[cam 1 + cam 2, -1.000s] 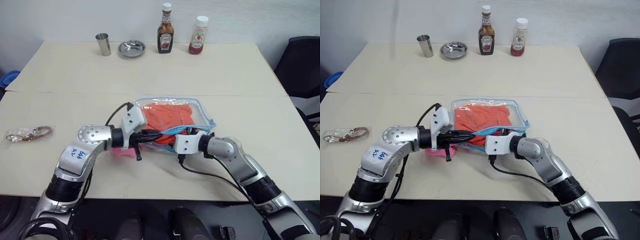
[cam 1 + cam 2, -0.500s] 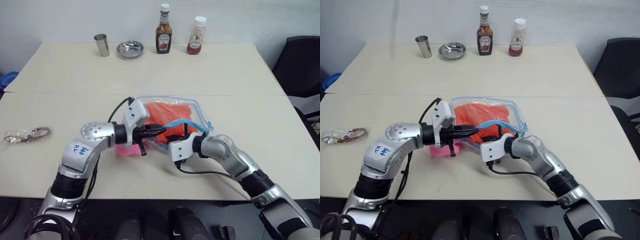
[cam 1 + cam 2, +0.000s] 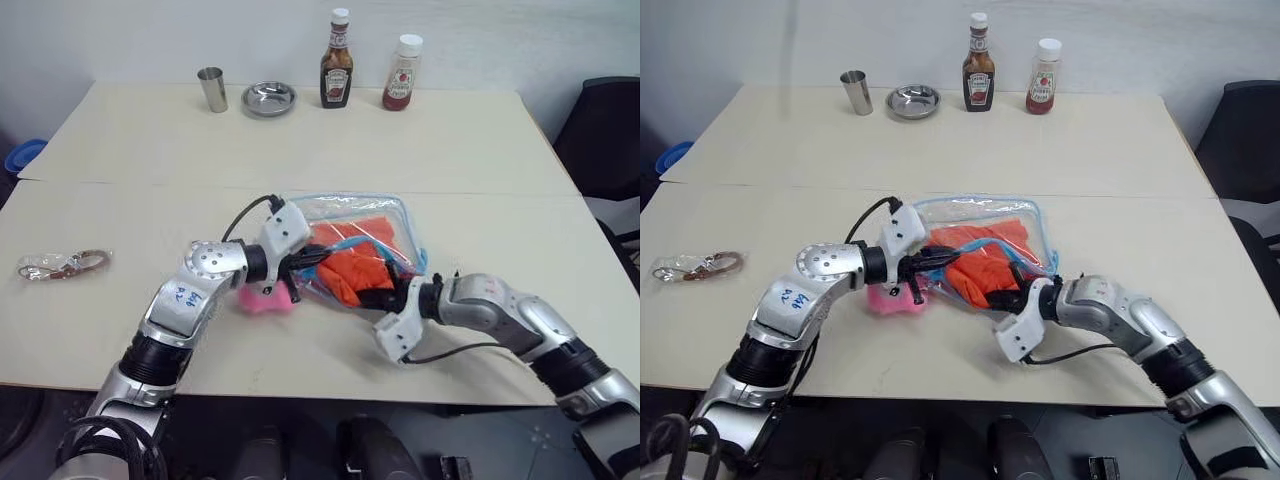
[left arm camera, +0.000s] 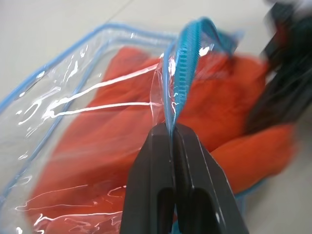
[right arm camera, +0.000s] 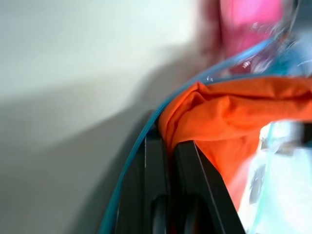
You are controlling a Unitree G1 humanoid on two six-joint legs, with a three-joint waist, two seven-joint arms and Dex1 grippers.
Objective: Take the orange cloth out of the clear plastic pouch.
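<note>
- My left gripper (image 4: 171,130) is pinched tight on the light blue zipper edge of the clear plastic pouch (image 3: 345,210), holding that rim up off the cloth.
- My right gripper (image 5: 168,141) is closed on a fold of the orange cloth (image 3: 360,265) at the pouch's near open edge.
- The orange cloth is bunched and bulging out of the pouch mouth toward my right hand; the rest lies inside, under the shiny plastic.
- The pouch lies on the near part of the table (image 3: 120,140), between my two arms.
- A pink plush toy (image 3: 262,300) sits just beside the pouch, under my left wrist.
- At the far edge stand a metal cup (image 3: 211,89), a metal bowl (image 3: 268,98) and two sauce bottles (image 3: 337,72).
</note>
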